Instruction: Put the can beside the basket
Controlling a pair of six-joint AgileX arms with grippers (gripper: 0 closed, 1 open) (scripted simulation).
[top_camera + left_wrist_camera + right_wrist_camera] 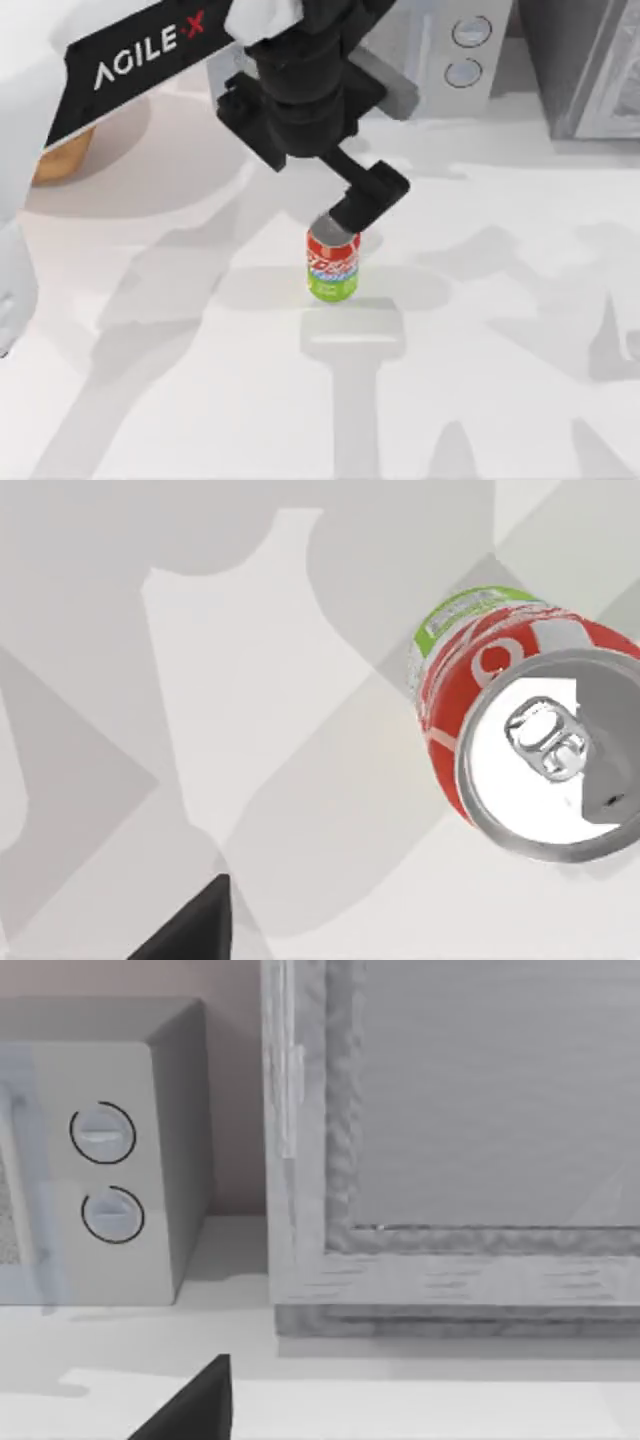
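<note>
White table, microwave behind, basket at far left. Upright can just under left gripper; not held. Probably light, rigid, slick-walled: best pinched across the round sides.

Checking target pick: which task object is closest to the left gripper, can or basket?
The can: the left gripper hangs right over its silver top mid-table. The basket sits far off at the table's left edge.
</note>
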